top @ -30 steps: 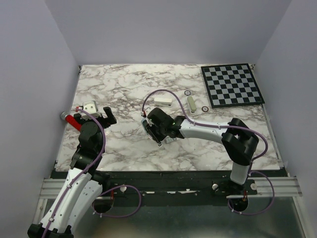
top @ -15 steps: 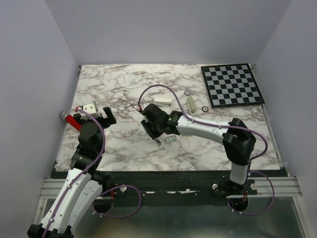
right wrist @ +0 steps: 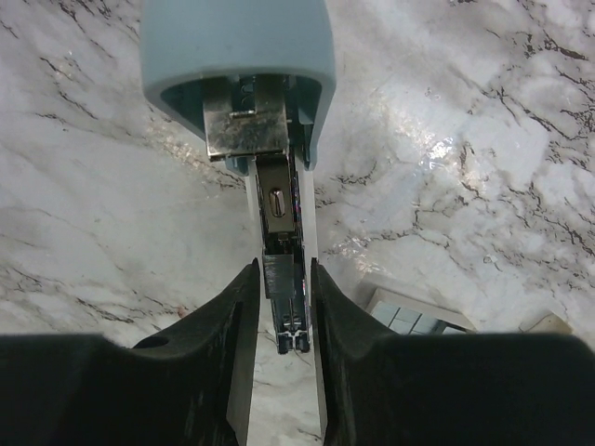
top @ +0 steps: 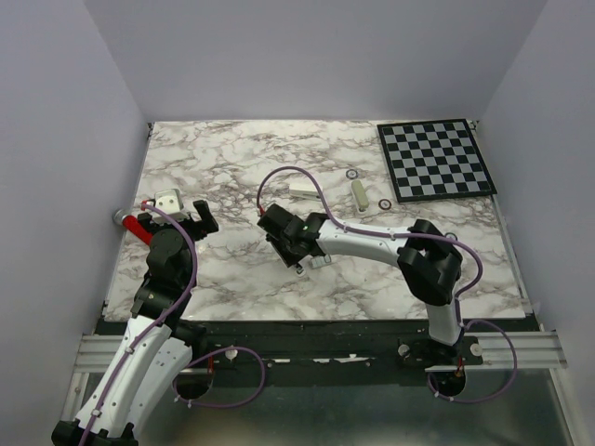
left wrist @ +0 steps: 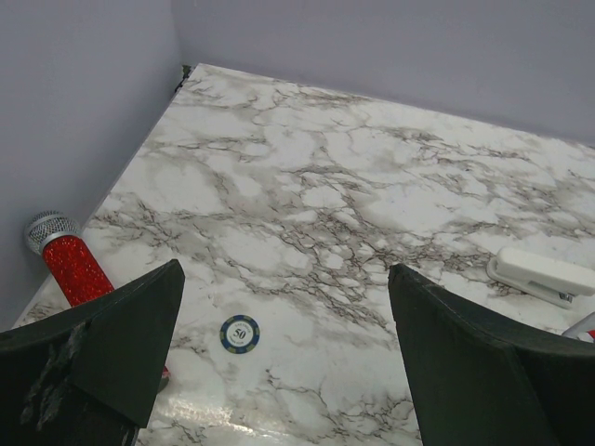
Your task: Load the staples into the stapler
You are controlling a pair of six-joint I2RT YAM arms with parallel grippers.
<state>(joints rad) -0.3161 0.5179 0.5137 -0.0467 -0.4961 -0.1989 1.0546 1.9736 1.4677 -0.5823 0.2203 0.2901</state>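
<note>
Stapler (right wrist: 237, 46): stands open, pale blue cover swung back, bare metal magazine pointing toward the wrist camera. Sits well left of the chessboard (top: 435, 160) and nearer the arm bases. Right gripper (top: 294, 247): fingers part open around the magazine rail, one on each side. Cannot tell whether staples fill the channel. Small pale box (right wrist: 411, 321) with grey cells: on the marble just beside that gripper, also left of the chessboard. Left gripper (left wrist: 284, 297): spread wide, holding nothing, far left of the chessboard, over a blue chip (left wrist: 240, 333), near a red microphone (left wrist: 72, 268). White oblong block (left wrist: 544, 275): left of the chessboard, level with its near edge.
</note>
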